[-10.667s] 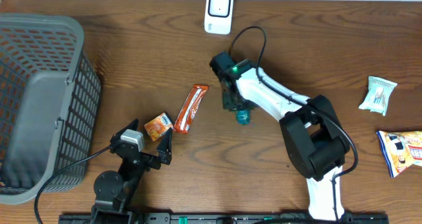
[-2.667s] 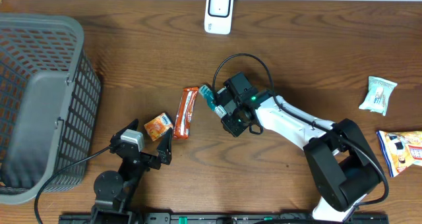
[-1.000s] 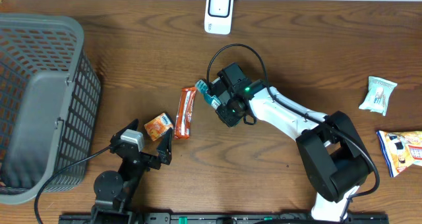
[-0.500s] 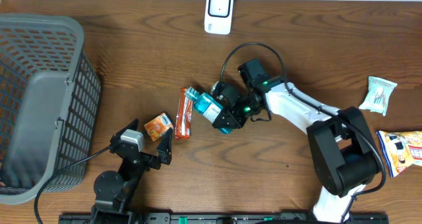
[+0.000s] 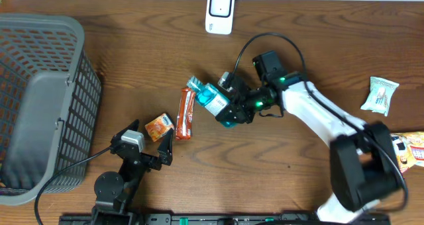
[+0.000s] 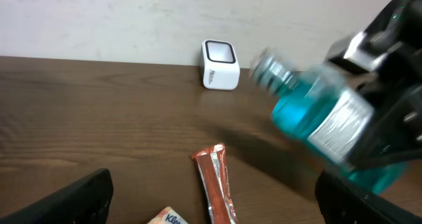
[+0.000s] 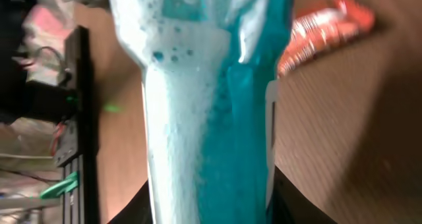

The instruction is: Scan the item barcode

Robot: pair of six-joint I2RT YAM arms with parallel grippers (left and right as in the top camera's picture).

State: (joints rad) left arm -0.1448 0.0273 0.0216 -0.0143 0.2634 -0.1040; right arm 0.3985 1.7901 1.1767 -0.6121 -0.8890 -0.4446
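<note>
The grey plastic mesh basket (image 5: 89,99) sits well off to one side of the right pincer (image 5: 233,106) and has no part in this step. That pincer is clamped across the body of the clear plastic bottle of blue-green liquid (image 5: 211,100), holding it tipped over above the table, cap pointing away from the pincer. The left pincer (image 5: 151,142) rests with its jaws wide apart and empty. The small white box scanner (image 5: 219,11) stands beyond the right pincer, by the wall. To scan well, I judge the bottle's white label should be turned square to the scanner's face and brought near slowly; the liquid is foaming, so keep the grip firm. The orange foil snack bar (image 5: 186,112) lies just past the cap and should be cleared.
</note>
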